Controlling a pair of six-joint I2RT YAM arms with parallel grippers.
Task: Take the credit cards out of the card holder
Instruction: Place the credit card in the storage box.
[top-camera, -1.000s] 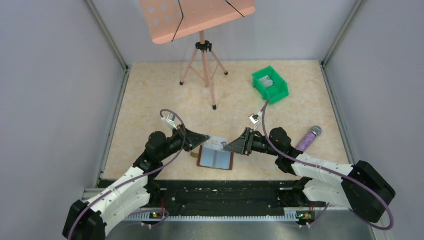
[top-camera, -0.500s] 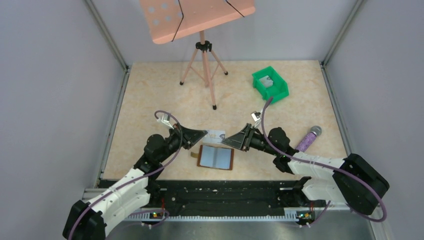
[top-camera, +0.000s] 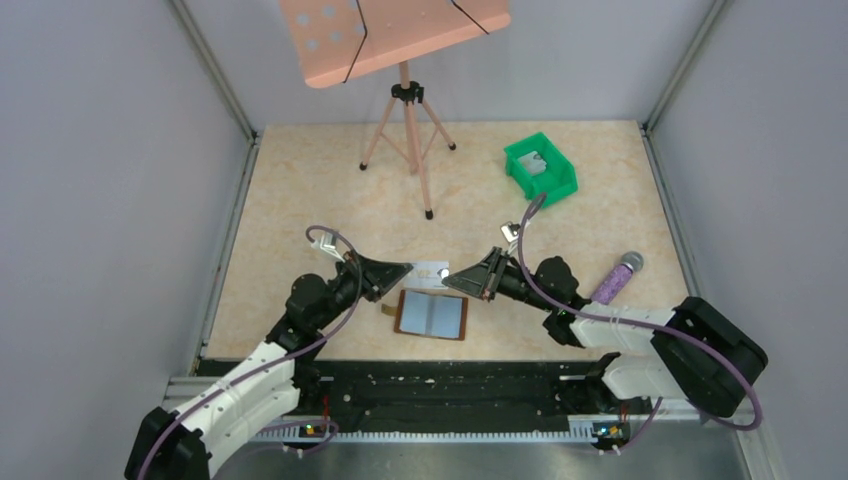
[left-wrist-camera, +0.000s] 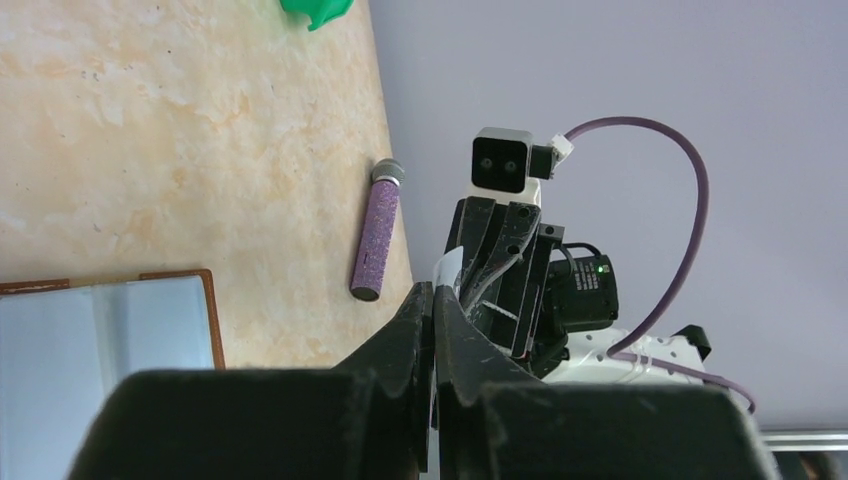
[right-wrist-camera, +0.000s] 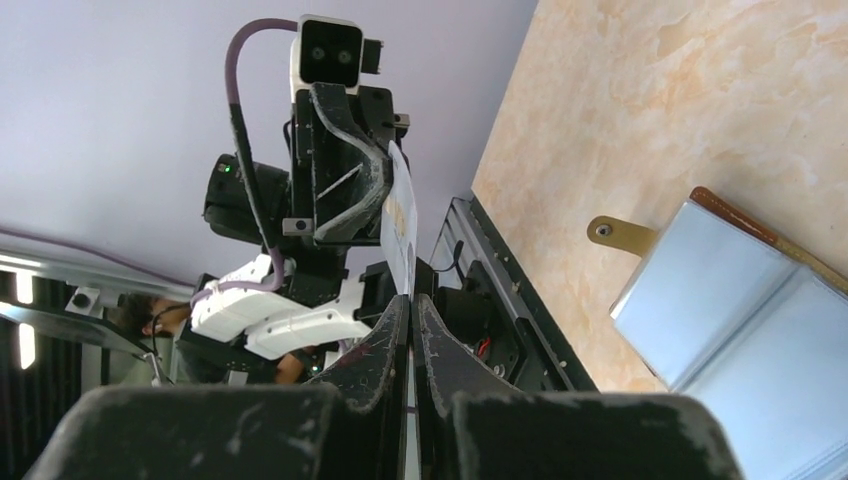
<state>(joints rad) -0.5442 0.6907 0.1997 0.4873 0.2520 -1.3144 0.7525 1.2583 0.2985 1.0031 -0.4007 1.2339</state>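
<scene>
In the overhead view the card holder (top-camera: 432, 314) lies open and flat on the table (top-camera: 300, 190), low in the middle of the frame, with its two blue-grey panels facing up and its small brown tab sticking out at its left edge. Just above it in the frame, lifted clear of it, a pale credit card (top-camera: 431, 270) spans the gap between the two arms. The left gripper (top-camera: 405, 269) meets the card from the left of the frame and the right gripper (top-camera: 450, 279) meets it from the right. In the left wrist view the left fingers (left-wrist-camera: 415, 320) are pressed together on the thin card, whose white edge shows just beyond their tips against the facing gripper. In the right wrist view the right fingers (right-wrist-camera: 392, 325) are likewise closed on the card, which runs edge-on up the frame to the opposite fingertips, so each arm pinches one end. The open holder appears at the lower left of the left wrist view and at the right edge of the right wrist view. A purple microphone (top-camera: 617, 277) lies on the table to the right of the right gripper. A green bin (top-camera: 540, 167) sits at the upper right with something pale grey inside, too small to identify. A pink music stand (top-camera: 395, 30) rises at the top centre.
</scene>
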